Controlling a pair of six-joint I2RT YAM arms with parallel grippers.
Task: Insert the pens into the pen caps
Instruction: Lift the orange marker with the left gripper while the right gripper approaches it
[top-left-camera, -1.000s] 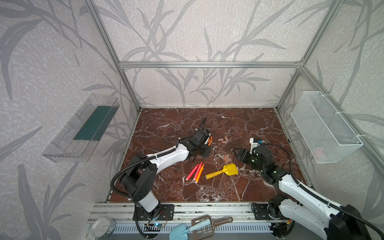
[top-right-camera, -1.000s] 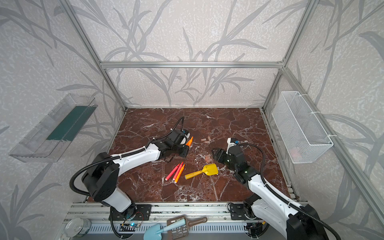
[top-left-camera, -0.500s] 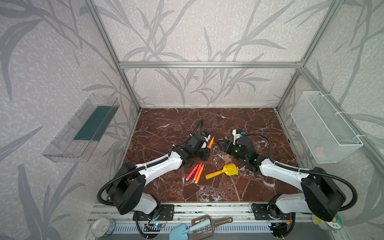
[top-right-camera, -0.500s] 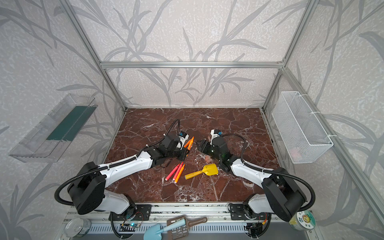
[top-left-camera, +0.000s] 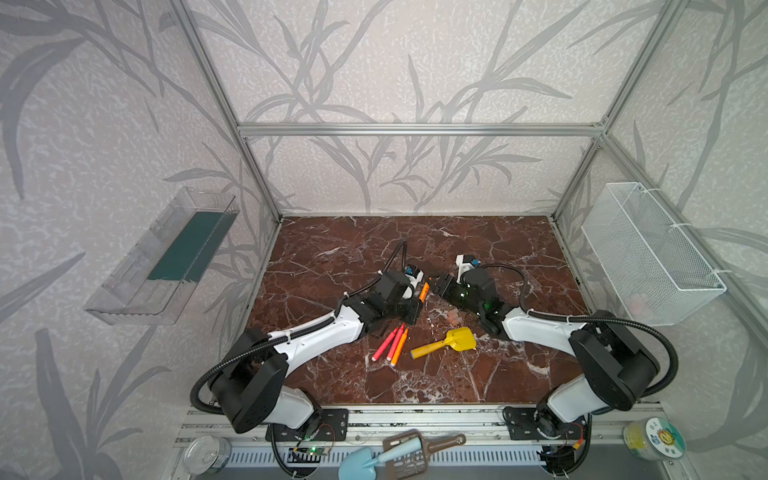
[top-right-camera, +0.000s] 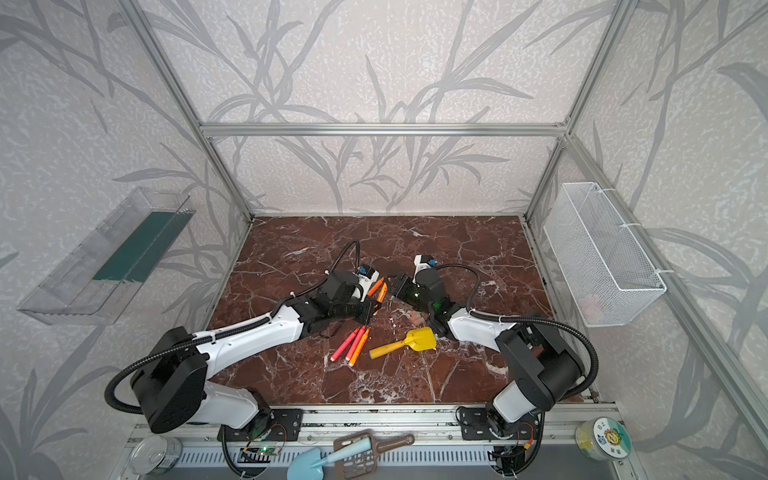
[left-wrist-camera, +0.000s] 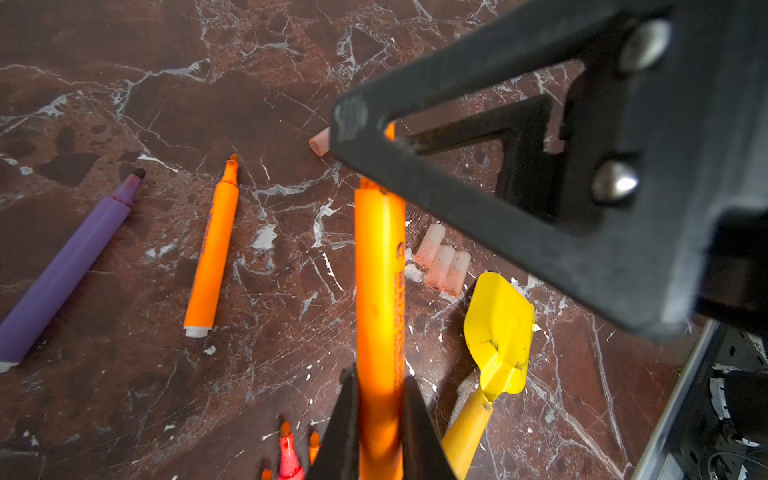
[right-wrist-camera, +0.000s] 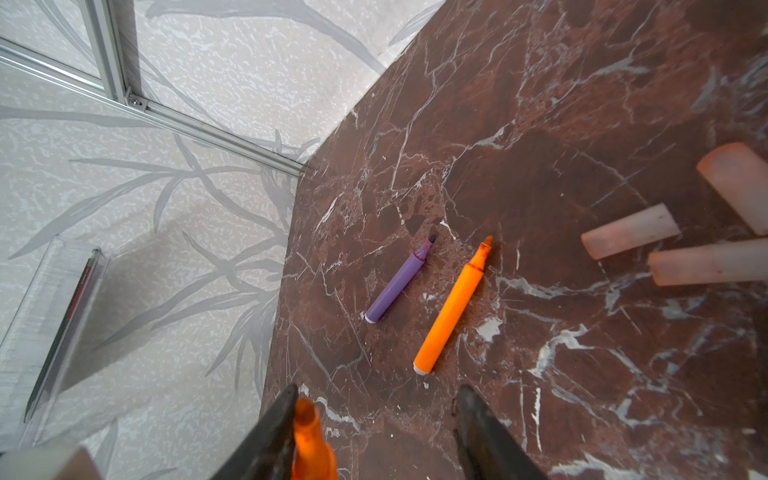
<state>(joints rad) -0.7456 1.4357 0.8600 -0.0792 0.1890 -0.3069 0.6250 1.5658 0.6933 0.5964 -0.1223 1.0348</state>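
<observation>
left gripper (left-wrist-camera: 379, 380) clenched on slim orange marker pen (left-wrist-camera: 380, 270), long axis pointing far-right, tip between parted jaws of right gripper (right-wrist-camera: 376, 399), off-centre, touching one jaw

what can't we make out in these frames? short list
- Pale cap: left wrist view, right gripper covers all but one end; held or lying, unclear.
- Pinkish thing in mesh basket: both top views, blurred behind mesh.
- Purple pen: shows in both wrist views; hidden in top views, apparently under the left arm.

2 white arms (top-left-camera: 328, 332); black corrugated cables (top-left-camera: 602, 319)
</observation>
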